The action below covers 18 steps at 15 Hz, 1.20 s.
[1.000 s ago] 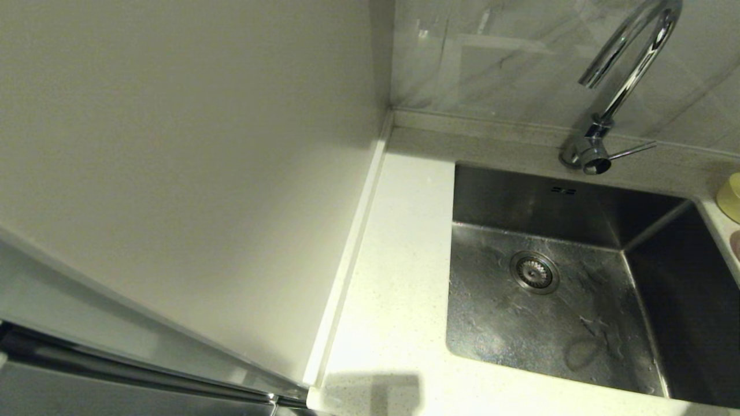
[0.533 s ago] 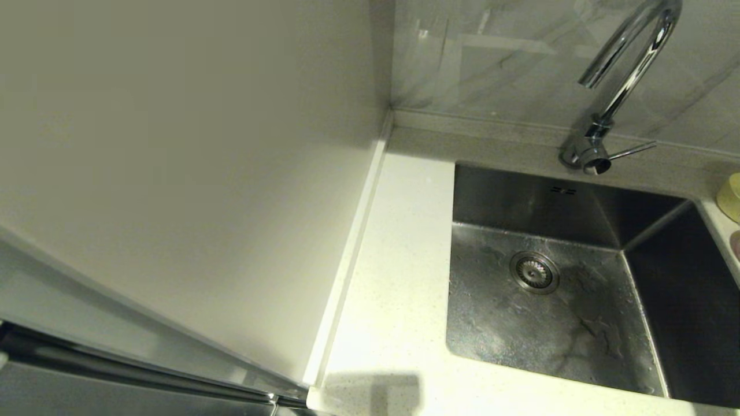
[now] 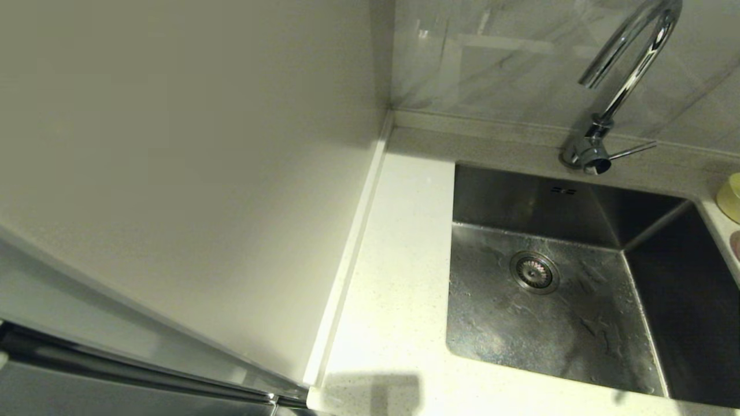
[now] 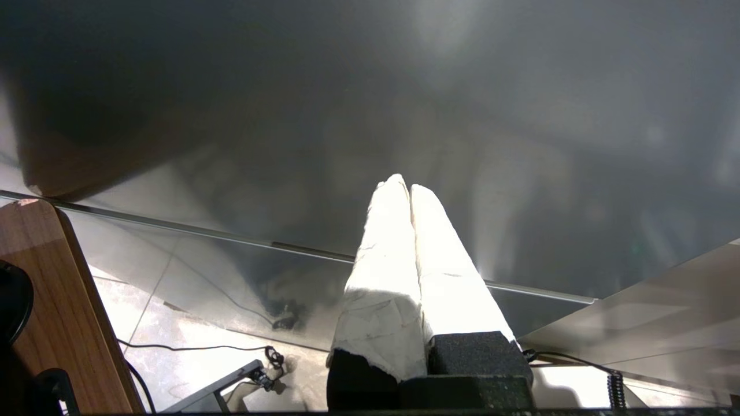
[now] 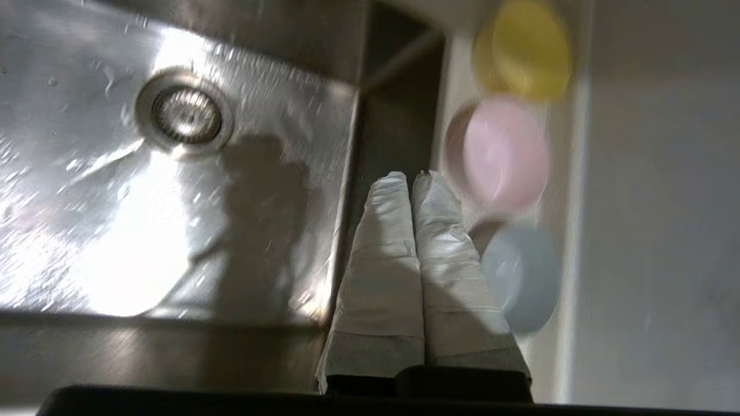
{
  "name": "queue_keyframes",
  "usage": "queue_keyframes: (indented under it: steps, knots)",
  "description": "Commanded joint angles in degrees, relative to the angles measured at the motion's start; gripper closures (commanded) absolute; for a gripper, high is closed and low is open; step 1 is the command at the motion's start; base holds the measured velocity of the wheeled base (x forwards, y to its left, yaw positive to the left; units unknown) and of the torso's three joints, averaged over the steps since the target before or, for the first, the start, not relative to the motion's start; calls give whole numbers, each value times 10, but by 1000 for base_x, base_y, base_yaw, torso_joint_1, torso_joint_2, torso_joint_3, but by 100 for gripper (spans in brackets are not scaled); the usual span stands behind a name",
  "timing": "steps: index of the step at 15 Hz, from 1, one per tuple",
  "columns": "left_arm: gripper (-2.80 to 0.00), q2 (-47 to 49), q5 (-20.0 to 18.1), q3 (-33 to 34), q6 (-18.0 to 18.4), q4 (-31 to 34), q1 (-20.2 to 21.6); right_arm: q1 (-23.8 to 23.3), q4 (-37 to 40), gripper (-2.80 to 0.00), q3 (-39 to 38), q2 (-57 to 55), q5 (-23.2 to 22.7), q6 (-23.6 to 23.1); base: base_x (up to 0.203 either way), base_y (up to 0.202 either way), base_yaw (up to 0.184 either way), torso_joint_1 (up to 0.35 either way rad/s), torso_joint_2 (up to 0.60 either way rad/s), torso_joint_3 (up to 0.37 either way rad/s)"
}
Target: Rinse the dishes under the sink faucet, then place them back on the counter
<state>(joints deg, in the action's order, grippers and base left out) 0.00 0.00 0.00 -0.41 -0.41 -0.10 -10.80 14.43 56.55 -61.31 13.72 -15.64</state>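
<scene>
- Step in hand, by judgement: the right tool drawing away, last dish just let go on the counter; rinsing done.
- Right tool (image 5: 411, 179) hanging above the right edge of the sink (image 5: 173, 242), fingers (image 5: 381, 242) pressed together, narrow and empty, tips close beside the pale pink bowl (image 5: 506, 153) in the right wrist view; contact not evident.
- Three bowls in a row on the narrow strip of table (image 5: 569, 242) right of the basin: yellow bowl (image 5: 526, 49) nearest the back, pale pink in the middle, grey-blue bowl (image 5: 523, 274) nearest the front, neighbours just beside each other, possibly touching.
- From the head view only slivers at the right border: yellow bowl (image 3: 731, 199) and a trace of pink (image 3: 736, 244); grey-blue out of sight there, right tool too.
- Bowls apparently empty, though blurred; no food or water made out inside.
- Sink (image 3: 555, 312) holding no dishes: wet streaks and droplets on the steel floor, round drain strainer (image 3: 534, 271) uncovered.
- Faucet (image 3: 627, 75) arched over the back of the basin, lever (image 3: 633, 151) sticking out to the side; no stream visible.
- Left tool (image 4: 409, 188) parked low beside the cabinet front, away from the work, fingers likewise closed on nothing.
- Next move, by judgement: draw the closed, empty right tool back from the bowls (pink lies closest); job done.
- Risk worth noting: shallow smooth rim, close neighbours, sink edge alongside, so a slip or a nudge of an adjacent bowl likely.
</scene>
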Motion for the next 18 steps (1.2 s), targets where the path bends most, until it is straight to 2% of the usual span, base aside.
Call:
queue_keyframes:
  steps: [1,3,5,8,10,11,15,18]
  knots:
    - [0,0,0,2,0,0,0,41,-2,0,-113,101,11,36,0,0,0,0,0,0]
    - [0,0,0,2,0,0,0,79,-15,0,-217,192,16,53,0,0,0,0,0,0]
    - [0,0,0,2,0,0,0,94,-25,0,-300,272,17,70,0,0,0,0,0,0]
    - [0,0,0,1,0,0,0,109,37,0,-338,386,16,106,0,0,0,0,0,0]
    - [0,0,0,2,0,0,0,116,47,0,-363,458,13,111,0,0,0,0,0,0]
    - [0,0,0,2,0,0,0,118,48,0,-380,488,6,111,0,0,0,0,0,0]
    - [0,0,0,2,0,0,0,112,30,0,-451,598,-75,93,0,0,0,0,0,0]
    - [0,0,0,2,0,0,0,112,-61,0,-516,613,-107,93,0,0,0,0,0,0]
